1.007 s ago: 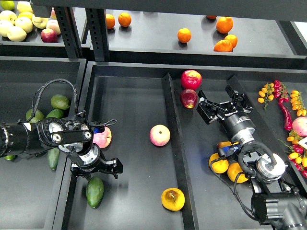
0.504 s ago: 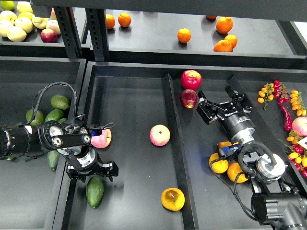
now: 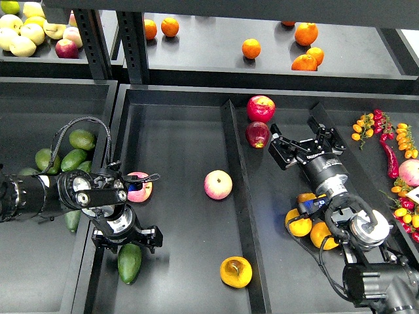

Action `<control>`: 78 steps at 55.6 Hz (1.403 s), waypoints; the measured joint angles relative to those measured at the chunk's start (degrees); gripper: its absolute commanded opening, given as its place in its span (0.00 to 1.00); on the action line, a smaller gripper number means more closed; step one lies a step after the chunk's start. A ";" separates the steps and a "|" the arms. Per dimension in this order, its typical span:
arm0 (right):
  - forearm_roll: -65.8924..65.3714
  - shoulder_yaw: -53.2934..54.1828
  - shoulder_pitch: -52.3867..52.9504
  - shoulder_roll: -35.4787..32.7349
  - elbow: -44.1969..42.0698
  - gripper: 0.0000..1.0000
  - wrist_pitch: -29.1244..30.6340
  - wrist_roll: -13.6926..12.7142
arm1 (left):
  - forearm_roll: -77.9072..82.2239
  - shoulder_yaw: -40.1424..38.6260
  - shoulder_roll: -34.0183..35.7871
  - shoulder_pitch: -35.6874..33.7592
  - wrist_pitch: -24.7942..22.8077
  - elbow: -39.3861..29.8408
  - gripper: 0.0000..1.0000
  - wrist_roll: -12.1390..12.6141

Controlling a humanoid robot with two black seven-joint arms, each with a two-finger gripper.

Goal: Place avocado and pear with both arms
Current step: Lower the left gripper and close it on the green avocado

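The dark green avocado (image 3: 129, 262) lies at the front left of the middle tray (image 3: 177, 131). My left gripper (image 3: 127, 237) is open, pointing down right above the avocado's top end, its fingers spread to either side; contact cannot be told. The yellow-orange pear (image 3: 236, 271) with a brown blotch lies at the front of the same tray, close to the divider (image 3: 239, 196). My right gripper (image 3: 305, 142) is open and empty over the right compartment, far from the pear and next to a dark red apple (image 3: 257, 134).
Pink-yellow apples (image 3: 218, 184) (image 3: 138, 187) lie in the middle tray, and a red apple (image 3: 260, 108) at the back right. Oranges (image 3: 299, 224) sit under my right arm. More avocados (image 3: 82, 139) fill the left bin. Chillies and small tomatoes (image 3: 390, 154) lie at the right; the back shelf holds oranges (image 3: 251, 48).
My left gripper has shifted slightly left and down, closer over the avocado. The right arm, the avocado and the pear have not moved.
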 measured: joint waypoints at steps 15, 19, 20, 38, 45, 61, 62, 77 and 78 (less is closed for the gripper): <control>0.00 -0.01 0.00 0.00 0.02 1.00 -0.04 -0.04 | 0.11 0.02 -0.16 1.78 0.00 1.93 0.99 0.00; 0.00 -0.01 0.00 0.00 0.03 1.00 -0.04 -0.04 | 0.16 0.02 -0.20 1.97 0.00 2.10 0.99 -0.01; 0.00 -0.01 0.00 0.00 0.03 1.00 -0.04 -0.04 | 0.16 0.02 -0.20 2.03 0.00 2.12 0.99 -0.01; 0.00 -0.01 0.00 0.00 0.03 1.00 -0.04 -0.05 | 0.17 0.02 -0.19 2.14 0.00 2.15 0.99 -0.01; 0.00 -0.16 0.00 0.00 -0.02 1.00 -0.04 -0.05 | 0.14 -0.03 -0.11 1.06 0.00 1.67 0.99 -0.03; 0.00 -0.43 0.00 0.00 -0.24 1.00 -0.04 -0.13 | 0.12 -0.02 -0.33 0.58 0.00 1.39 0.99 -0.02; 0.00 -0.43 0.00 0.00 -0.24 1.00 -0.04 -0.13 | 0.13 -0.01 -0.35 0.58 0.00 1.39 0.99 -0.02; 0.00 -0.47 0.23 0.00 -0.43 1.00 -0.04 -0.14 | 0.46 0.03 -0.54 1.28 -0.01 2.03 0.97 -0.02; 0.00 -0.47 0.27 0.00 -0.47 1.00 -0.04 -0.14 | 0.49 0.03 -0.55 1.33 -0.01 2.07 0.97 -0.02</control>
